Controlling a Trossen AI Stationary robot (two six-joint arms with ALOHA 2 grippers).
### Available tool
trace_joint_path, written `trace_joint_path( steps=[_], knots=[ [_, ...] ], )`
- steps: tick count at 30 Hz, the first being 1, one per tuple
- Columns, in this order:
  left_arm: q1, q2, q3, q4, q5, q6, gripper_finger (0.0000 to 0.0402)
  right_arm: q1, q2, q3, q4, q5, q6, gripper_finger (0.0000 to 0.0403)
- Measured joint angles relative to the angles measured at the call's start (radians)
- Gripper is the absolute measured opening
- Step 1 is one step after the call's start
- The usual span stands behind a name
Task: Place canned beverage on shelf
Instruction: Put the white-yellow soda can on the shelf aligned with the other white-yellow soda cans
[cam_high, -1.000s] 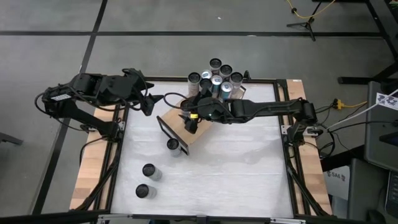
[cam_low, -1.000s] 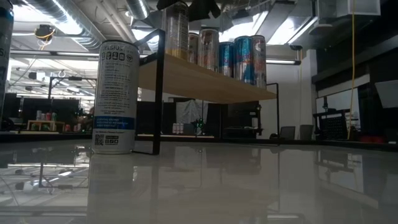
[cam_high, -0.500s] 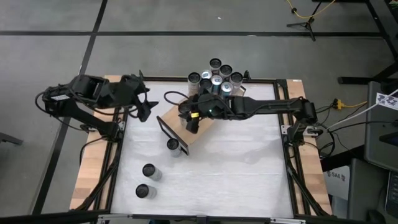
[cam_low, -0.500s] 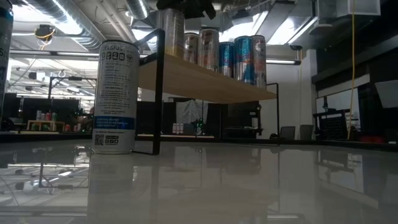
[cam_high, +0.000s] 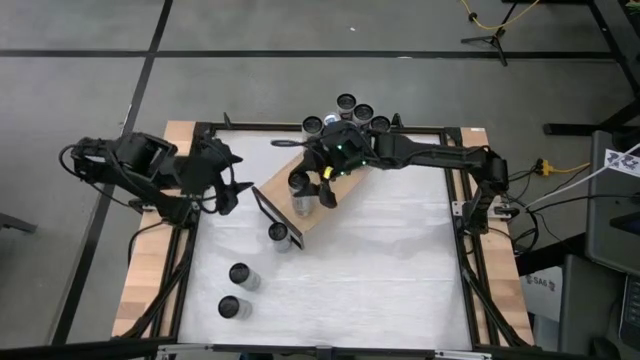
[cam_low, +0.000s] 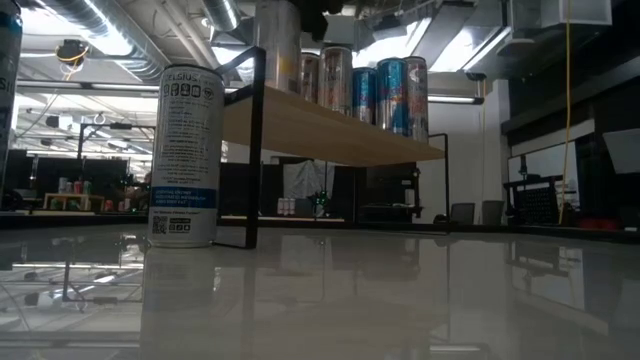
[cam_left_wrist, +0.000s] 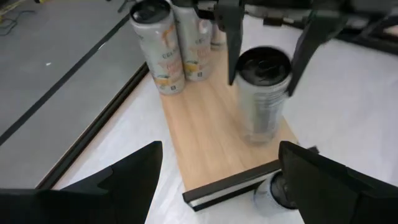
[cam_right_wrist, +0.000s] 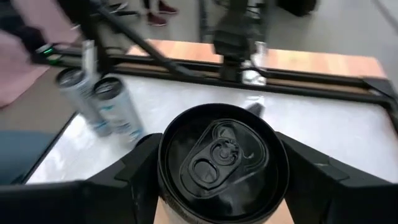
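Observation:
The shelf is a light wooden board with black frame ends, lying aslant on the white table. A silver can with a black top stands on its near end, with my right gripper shut on it from the table's right. In the right wrist view the can top fills the space between that gripper's fingers. My left gripper hovers open at the table's left edge, facing the shelf and holding nothing. Several more cans stand at the shelf's far end. My right gripper pinches the can's upper wall just below the rim between its two fingers, one on each side. The fingers slant down from the table's far right. The can stands upright, and in the low view its base sits at the shelf board.
Three loose cans stand on the table near the shelf's near end and toward the near left. One of them looms close in the low view. The white tabletop right of the shelf lies bare.
My left gripper has moved a little toward the table's near side, staying open. My right hand has turned about over the shelf's near end, its wrist swinging toward the far edge. The black-topped can now shows uncovered beside it in the high view.

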Motion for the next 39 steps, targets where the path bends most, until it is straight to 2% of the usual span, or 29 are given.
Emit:
trace_joint_path(
  steps=[3, 9, 14, 22, 39],
  knots=[
    [-0.017, 0.000, -0.038, 0.005, -0.005, -0.001, 0.0314, -0.008, -0.003, -0.001, -0.007, -0.063, -0.071, 0.0253],
    [-0.037, 0.000, -0.154, 0.056, -0.006, -0.001, 0.0314, -0.006, -0.006, -0.003, -0.017, -0.118, -0.195, 0.0253],
    [-0.042, 0.000, -0.255, 0.141, -0.005, -0.001, 0.0314, -0.006, -0.007, -0.003, -0.029, -0.129, -0.286, 0.0253],
    [-0.042, 0.000, -0.383, 0.318, -0.005, 0.000, 0.0314, -0.006, -0.007, -0.004, -0.023, -0.119, -0.289, 0.0260],
    [-0.041, 0.000, -0.418, 0.373, -0.005, -0.002, 0.0314, -0.006, -0.004, -0.006, -0.024, -0.103, -0.281, 0.0331]
  ],
)
